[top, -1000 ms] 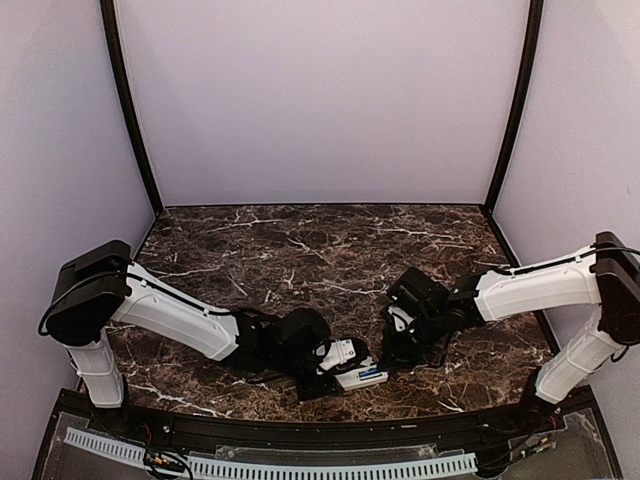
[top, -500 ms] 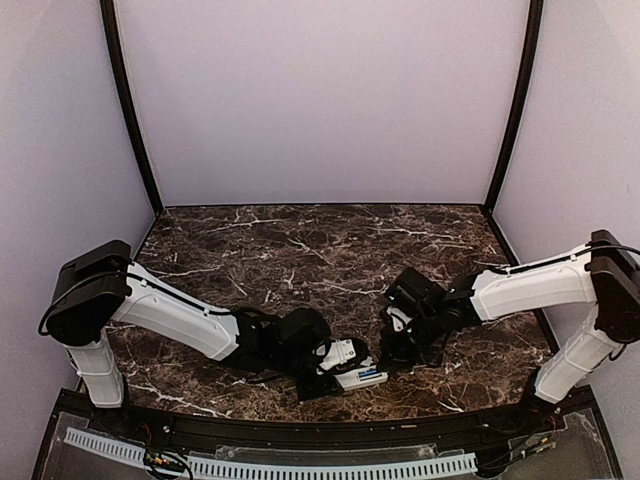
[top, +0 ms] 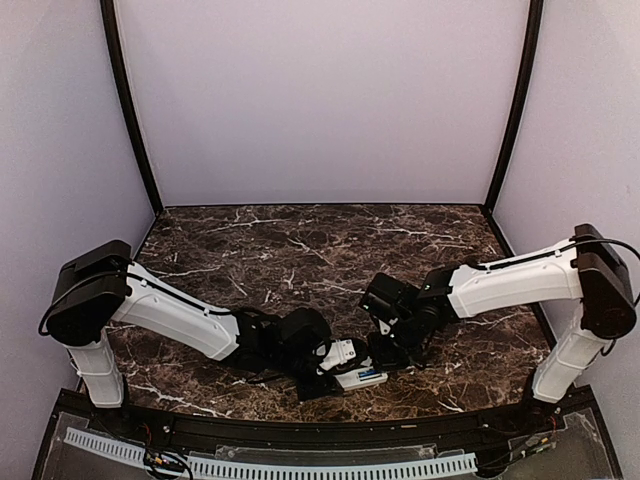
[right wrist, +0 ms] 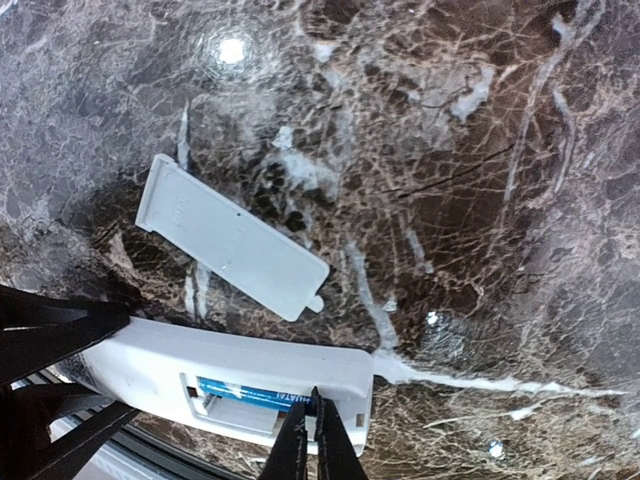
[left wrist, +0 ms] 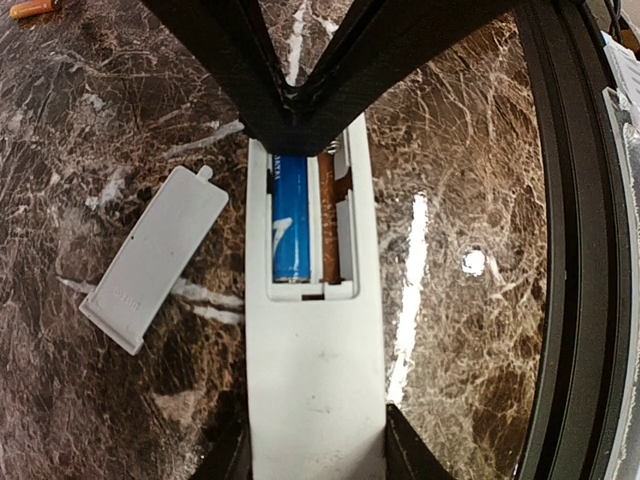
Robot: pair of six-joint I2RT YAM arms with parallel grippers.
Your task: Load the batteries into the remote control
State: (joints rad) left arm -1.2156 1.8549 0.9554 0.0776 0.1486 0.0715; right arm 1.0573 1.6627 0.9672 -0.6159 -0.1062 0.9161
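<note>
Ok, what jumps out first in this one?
The white remote sits back-up in the left gripper at the table's front edge, battery bay open: a blue battery in one slot, the other empty. The right gripper's shut tips point into that bay, and the loose grey cover lies on the table beside it.

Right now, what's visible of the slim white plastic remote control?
The slim white plastic remote control is back-up, low at the dark marble table's near edge, battery recess uncovered. A blue cylindrical battery fills one bay; the neighbouring bay is empty. The left gripper clamps its long sides. The right gripper's closed tips sit at the recess end by the battery; contact unclear.
</note>
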